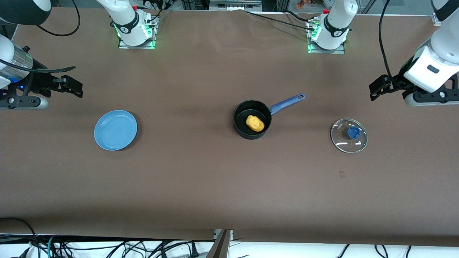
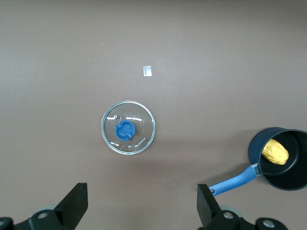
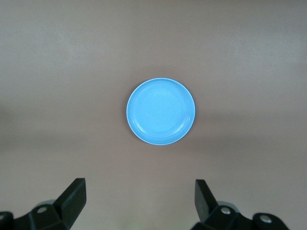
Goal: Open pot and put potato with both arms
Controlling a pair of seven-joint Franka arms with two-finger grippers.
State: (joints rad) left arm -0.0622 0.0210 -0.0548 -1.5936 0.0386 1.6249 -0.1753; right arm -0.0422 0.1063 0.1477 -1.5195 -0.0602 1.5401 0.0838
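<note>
The black pot (image 1: 242, 111) with its blue handle stands open at the middle of the table, and the yellow potato (image 1: 255, 123) lies in it. The pot (image 2: 288, 173) and potato (image 2: 275, 151) also show in the left wrist view. The glass lid (image 1: 349, 135) with its blue knob lies flat on the table toward the left arm's end, also seen in the left wrist view (image 2: 128, 127). My left gripper (image 1: 375, 90) is open and empty, raised at the left arm's end of the table. My right gripper (image 1: 74, 89) is open and empty, raised at the right arm's end.
A flat blue plate (image 1: 115, 129) lies empty on the table toward the right arm's end, also in the right wrist view (image 3: 160, 111). A small pale mark (image 2: 147, 71) is on the brown cover beside the lid.
</note>
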